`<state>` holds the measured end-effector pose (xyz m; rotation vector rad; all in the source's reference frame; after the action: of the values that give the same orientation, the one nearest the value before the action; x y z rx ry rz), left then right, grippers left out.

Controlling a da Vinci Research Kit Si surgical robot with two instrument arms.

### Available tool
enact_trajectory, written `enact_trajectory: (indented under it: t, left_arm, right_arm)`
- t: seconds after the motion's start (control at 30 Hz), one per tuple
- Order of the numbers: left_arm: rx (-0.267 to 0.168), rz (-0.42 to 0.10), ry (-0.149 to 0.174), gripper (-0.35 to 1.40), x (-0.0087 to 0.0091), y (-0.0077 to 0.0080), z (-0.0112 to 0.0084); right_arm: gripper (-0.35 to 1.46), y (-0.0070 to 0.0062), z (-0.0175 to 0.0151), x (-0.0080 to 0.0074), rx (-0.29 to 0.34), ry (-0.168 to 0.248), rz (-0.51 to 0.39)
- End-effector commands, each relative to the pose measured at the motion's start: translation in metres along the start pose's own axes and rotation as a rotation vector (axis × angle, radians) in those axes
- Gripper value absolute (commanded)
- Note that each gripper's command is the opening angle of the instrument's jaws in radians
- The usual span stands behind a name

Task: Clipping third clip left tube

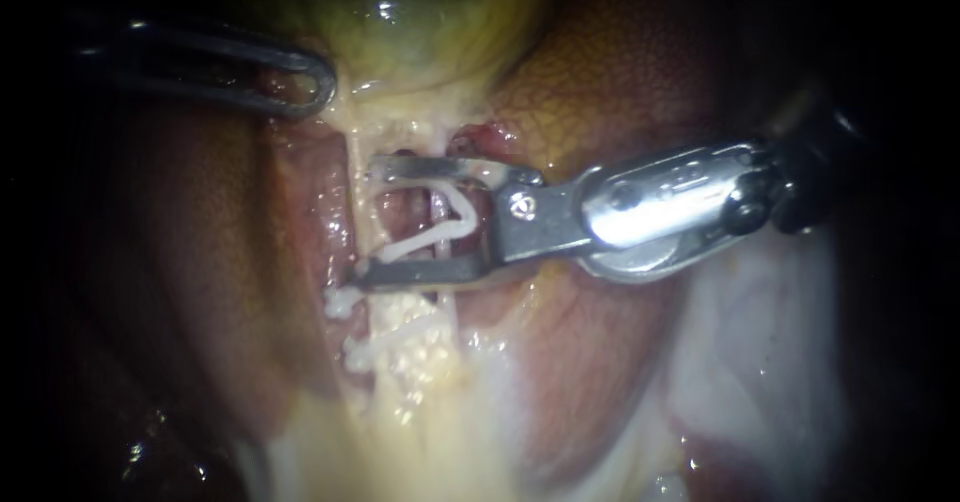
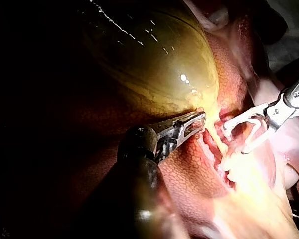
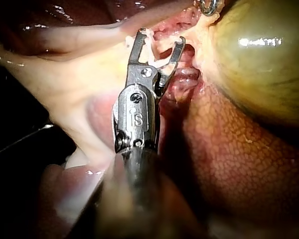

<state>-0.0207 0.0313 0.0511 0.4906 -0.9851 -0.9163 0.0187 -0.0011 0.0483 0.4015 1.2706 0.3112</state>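
My right instrument [image 1: 400, 220] comes in from the right, its two jaws standing apart with a white clip [image 1: 448, 224] seated between them and touching both. A thin pinkish tube [image 1: 398, 212] runs between the jaws, below the gallbladder [image 1: 420, 22]. I cannot tell whether it is the left tube. The right wrist view shows the same jaws [image 3: 159, 42] spread around the clip [image 3: 157, 60] at pale tissue. My left instrument [image 1: 300, 82] lies at upper left, jaws together on the gallbladder's lower edge, as the left wrist view [image 2: 189, 127] also shows.
Reddish-brown liver [image 1: 200, 222] lies on both sides of the cleft. Pale yellow-white fatty tissue [image 1: 410, 342] hangs below the jaws. The yellow-green gallbladder [image 2: 154, 55] bulges beyond my left instrument. White membrane [image 1: 760, 342] lies under the right shaft.
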Motion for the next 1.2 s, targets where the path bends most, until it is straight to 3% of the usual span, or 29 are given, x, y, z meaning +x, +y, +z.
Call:
enact_trajectory:
  t: [0.03,0.23,0.47,0.7,0.8,1.03,1.2]
  left_arm:
    - [0.002,0.000,0.000,-0.35,0.0000,0.0000,0.0000]
    - [0.002,0.000,0.000,-0.35,0.0000,0.0000,-0.0001]
    - [0.002,-0.001,0.000,-0.35,0.0000,-0.0001,-0.0001]
    - [0.001,-0.001,0.000,-0.35,0.0000,-0.0003,-0.0001]
    - [0.001,-0.001,0.000,-0.35,0.0000,-0.0003,-0.0001]
    - [0.001,-0.001,0.000,-0.35,0.0000,-0.0003,-0.0001]
    - [0.001,-0.001,0.000,-0.35,0.0000,-0.0003,-0.0001]
  right_arm:
    - [0.46,-0.0001,-0.0003,0.0000,0.004,0.003,0.013]
    - [0.45,0.0004,-0.0011,-0.0013,0.053,0.020,0.076]
    - [0.45,0.0017,-0.0002,-0.0038,0.113,0.052,0.158]
    - [0.45,0.0041,0.0006,-0.0072,0.128,0.060,0.241]
    - [0.45,0.0055,0.0008,-0.0082,0.130,0.090,0.297]
    - [0.45,0.0078,0.0012,-0.0098,0.149,0.126,0.383]
    - [0.45,0.0090,0.0016,-0.0100,0.172,0.152,0.419]
